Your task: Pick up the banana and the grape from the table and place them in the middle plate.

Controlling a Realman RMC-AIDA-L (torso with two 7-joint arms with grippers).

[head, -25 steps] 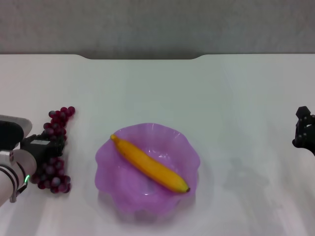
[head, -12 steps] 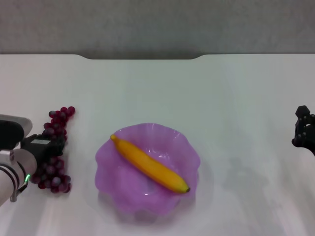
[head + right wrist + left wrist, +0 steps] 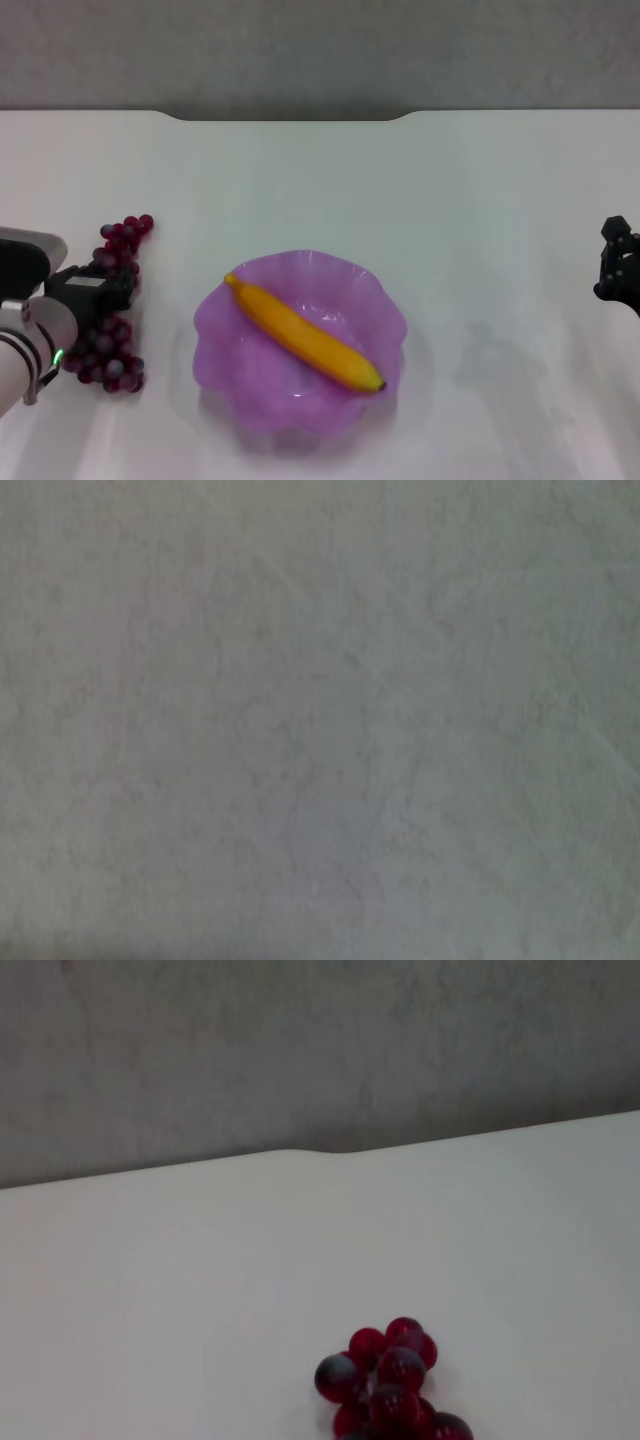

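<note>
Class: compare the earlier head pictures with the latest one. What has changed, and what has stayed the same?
The left claw, over the grape, shifted slightly toward the table's far edge. The grape, the banana in the middle plate and the parked right claw stayed put.

Yellow banana (image 3: pixel 305 337), purple plate (image 3: pixel 225 375)

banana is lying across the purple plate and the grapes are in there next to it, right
Not quite. The banana does lie across the purple plate, but the grapes are on the table off the plate's left side, with the left pincer at them. The head view shows it.
</note>
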